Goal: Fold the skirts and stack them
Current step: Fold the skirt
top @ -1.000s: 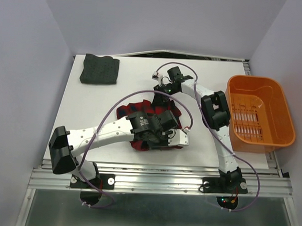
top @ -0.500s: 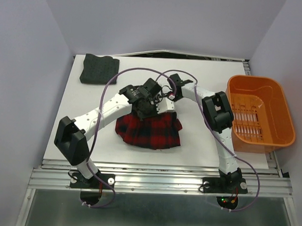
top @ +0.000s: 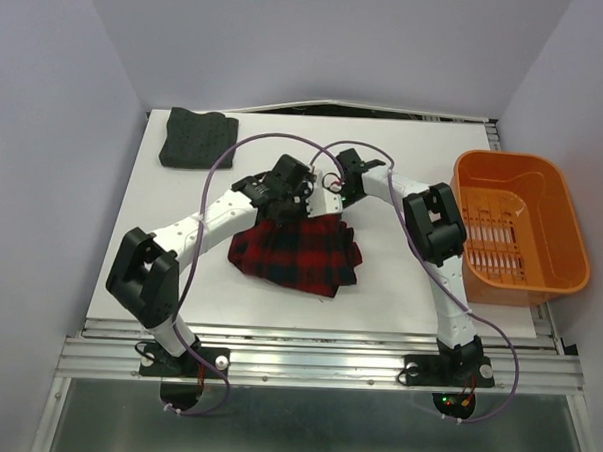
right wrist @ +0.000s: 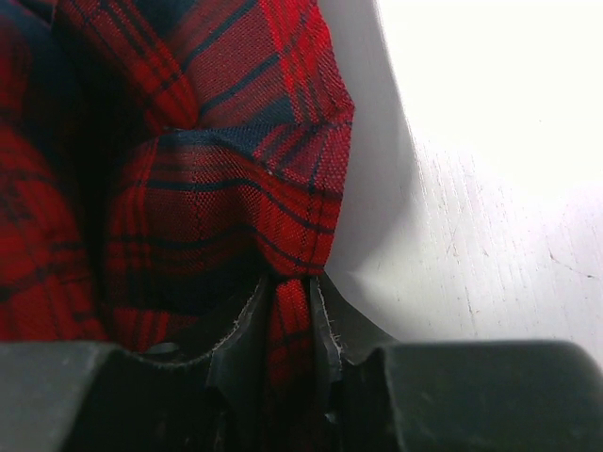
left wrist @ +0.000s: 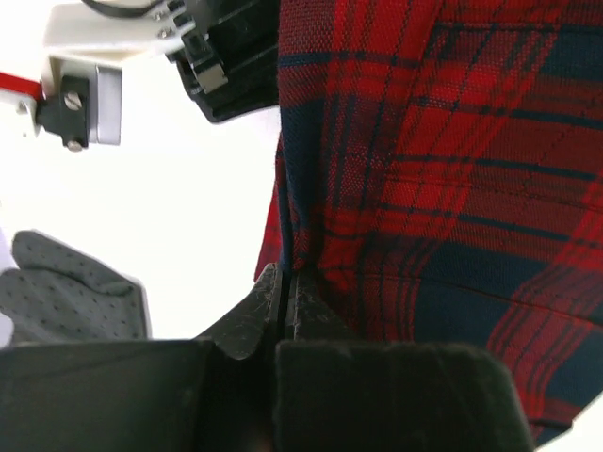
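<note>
Plaid cloth is the job in hand: the plaid skirt (top: 298, 251) lies on the table (top: 405, 140) to the left of the basket (top: 571, 238), apart from it and nearer to it than the other garment. Both arms reach to the skirt's edge that lies farthest from their bases. The left gripper (left wrist: 284, 287) is pinched tight on a thin fold of that edge, and the right gripper (right wrist: 292, 297) is clamped on a bunched fold near the middle of that edge.

As for progress, the grey skirt (top: 198, 139) sits well away from the basket at the far left of the table, already a compact folded square, so I judge that half done. The plaid one looks part-way through: it shows as a rough, somewhat skewed rectangle with rumpled edges, and it probably wants another fold and some flattening. Stacking is not yet done, since the two garments lie well apart.

Count: two skirts, one grey and one plaid; one basket, with no cloth in it; two grippers, both on the plaid.
</note>
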{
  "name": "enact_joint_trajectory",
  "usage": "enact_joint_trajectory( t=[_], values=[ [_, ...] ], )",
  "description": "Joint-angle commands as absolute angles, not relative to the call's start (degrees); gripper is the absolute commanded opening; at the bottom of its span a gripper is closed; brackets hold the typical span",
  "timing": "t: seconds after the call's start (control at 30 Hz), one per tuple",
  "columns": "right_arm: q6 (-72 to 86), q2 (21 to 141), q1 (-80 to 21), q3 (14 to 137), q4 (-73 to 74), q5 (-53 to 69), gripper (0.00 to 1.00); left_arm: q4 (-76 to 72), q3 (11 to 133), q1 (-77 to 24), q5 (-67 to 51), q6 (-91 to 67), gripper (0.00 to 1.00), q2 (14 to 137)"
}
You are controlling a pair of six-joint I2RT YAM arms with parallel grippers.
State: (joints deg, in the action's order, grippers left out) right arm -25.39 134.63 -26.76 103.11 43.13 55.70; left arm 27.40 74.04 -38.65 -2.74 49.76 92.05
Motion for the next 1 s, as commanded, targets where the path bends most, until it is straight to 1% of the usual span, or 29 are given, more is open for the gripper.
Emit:
enact_joint_trajectory(
  t=[0.0, 0.13, 0.33, 0.43, 0.47, 0.57, 0.63, 0.67, 0.73, 0.77, 0.8, 0.83, 0.87, 0.9, 0.97],
  values=[
    [-26.9, 133.9, -27.8, 104.0, 45.0, 57.4, 0.28, 15.7, 71.6, -37.2, -3.2, 56.1, 0.00, 91.4],
    [-26.8, 134.9, -27.8, 104.9, 45.2, 57.4, 0.28, 7.3, 66.1, -36.3, -3.0, 60.5, 0.00, 92.2],
    [-26.9, 135.8, -27.8, 107.0, 45.3, 56.0, 0.29, 0.4, 62.3, -35.7, -3.1, 61.6, 0.00, 95.4],
    [-26.7, 136.1, -27.8, 106.4, 45.1, 55.9, 0.29, -6.9, 58.8, -35.3, -3.5, 63.0, 0.00, 96.4],
    [-26.6, 136.3, -27.8, 106.3, 45.1, 55.0, 0.29, -10.4, 56.8, -35.4, -3.3, 63.3, 0.00, 96.7],
    [-26.0, 136.4, -27.8, 106.6, 45.2, 51.4, 0.31, -13.4, 55.6, -35.3, -2.6, 62.8, 0.00, 98.7],
    [-25.3, 136.2, -27.2, 107.0, 44.9, 48.8, 0.34, -13.8, 55.7, -35.2, -2.2, 62.2, 0.00, 100.1],
    [-24.3, 136.2, -26.5, 108.1, 44.9, 47.5, 0.37, -14.3, 55.6, -35.2, -2.0, 62.1, 0.00, 100.4],
    [-22.8, 136.4, -25.8, 109.3, 44.4, 44.5, 0.39, -15.0, 55.3, -35.0, -2.2, 62.1, 0.00, 100.6],
    [-21.8, 136.5, -25.1, 110.0, 43.8, 40.4, 0.48, -15.5, 54.9, -35.0, -2.3, 62.1, 0.00, 100.7],
    [-21.5, 136.6, -25.1, 111.6, 43.7, 37.8, 0.52, -15.4, 54.8, -35.0, -2.5, 62.0, 0.02, 100.8],
    [-21.5, 136.8, -24.6, 112.5, 43.7, 34.9, 0.53, -15.1, 54.9, -35.0, -2.6, 62.0, 0.05, 101.0],
    [-21.3, 137.1, -23.7, 113.9, 43.7, 30.5, 0.55, -14.7, 55.2, -35.0, -2.7, 61.4, 0.10, 101.2],
    [-21.1, 137.1, -22.9, 114.4, 43.8, 29.1, 0.58, -14.1, 55.5, -35.0, -2.7, 61.3, 0.13, 101.2],
    [-19.9, 136.6, -21.5, 115.6, 43.7, 26.6, 0.59, -12.7, 56.3, -35.0, -2.6, 59.9, 0.19, 101.4]
  ],
)
